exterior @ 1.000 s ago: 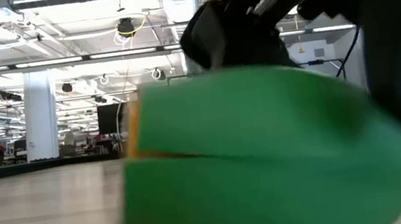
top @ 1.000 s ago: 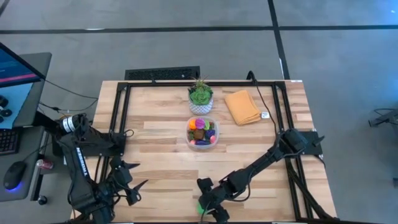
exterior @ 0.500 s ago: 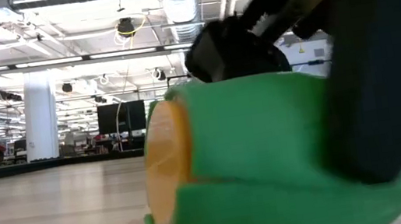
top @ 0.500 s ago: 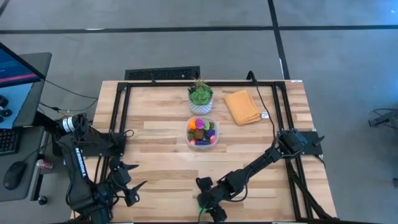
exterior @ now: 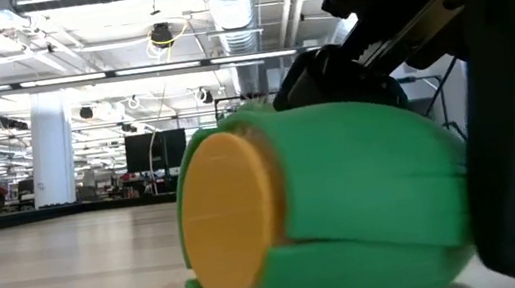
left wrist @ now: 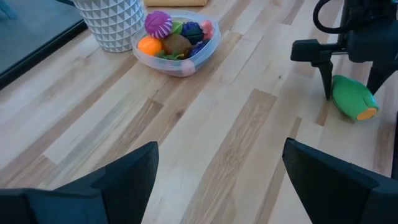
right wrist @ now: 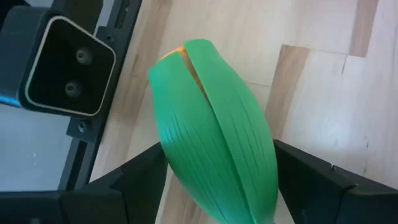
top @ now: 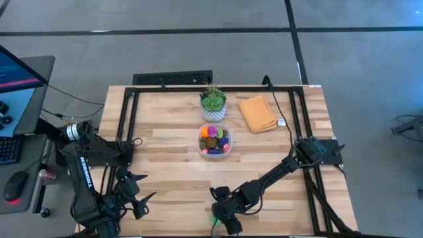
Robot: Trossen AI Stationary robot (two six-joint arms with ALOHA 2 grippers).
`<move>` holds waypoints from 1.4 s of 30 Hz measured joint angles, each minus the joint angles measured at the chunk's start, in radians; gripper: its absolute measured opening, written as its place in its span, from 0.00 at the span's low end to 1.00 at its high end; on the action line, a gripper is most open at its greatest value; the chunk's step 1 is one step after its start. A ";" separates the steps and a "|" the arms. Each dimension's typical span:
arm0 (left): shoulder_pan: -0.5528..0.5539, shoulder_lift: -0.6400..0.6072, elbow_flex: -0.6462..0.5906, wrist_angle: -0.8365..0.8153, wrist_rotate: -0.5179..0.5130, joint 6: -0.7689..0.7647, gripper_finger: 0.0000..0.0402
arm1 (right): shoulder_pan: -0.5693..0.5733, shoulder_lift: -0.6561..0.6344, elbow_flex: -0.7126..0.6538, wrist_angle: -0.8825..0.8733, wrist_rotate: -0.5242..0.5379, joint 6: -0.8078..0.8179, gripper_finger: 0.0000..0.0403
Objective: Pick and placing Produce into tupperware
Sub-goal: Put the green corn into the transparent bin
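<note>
Right gripper (top: 223,218): we see it low at the table's (top: 172,158) near edge, jaws apart astride the green toy.
Green toy (right wrist: 214,134): ribbed, oval, orange flat end; perhaps corn.
Left gripper (top: 135,198): parked, jaws apart.

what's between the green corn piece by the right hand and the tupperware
Nothing visible. The green corn piece lies at the table's near edge between the fingers of the right hand. From there to the tupperware, already holding several produce pieces, the high view shows only bare wood. The potted plant stands beyond the container.
</note>
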 joint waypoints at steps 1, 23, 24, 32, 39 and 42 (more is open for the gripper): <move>0.000 0.000 0.000 0.000 0.000 0.000 0.83 | 0.000 0.000 0.000 -0.001 0.000 0.008 0.73; 0.000 0.000 0.000 0.000 -0.022 0.002 0.83 | -0.042 -0.001 0.000 -0.020 -0.009 0.052 0.57; 0.000 0.000 0.000 0.000 -0.022 0.002 0.83 | -0.044 -0.001 0.000 -0.023 -0.009 0.052 0.56; 0.000 0.000 0.000 0.000 -0.022 0.011 0.83 | -0.057 -0.002 0.000 -0.025 -0.009 0.052 0.56; 0.000 0.000 0.000 0.000 -0.022 0.020 0.83 | -0.063 -0.007 -0.002 -0.024 0.002 0.051 0.55; 0.000 0.000 0.000 0.000 -0.022 0.020 0.83 | -0.070 -0.013 -0.003 -0.025 0.004 0.057 0.55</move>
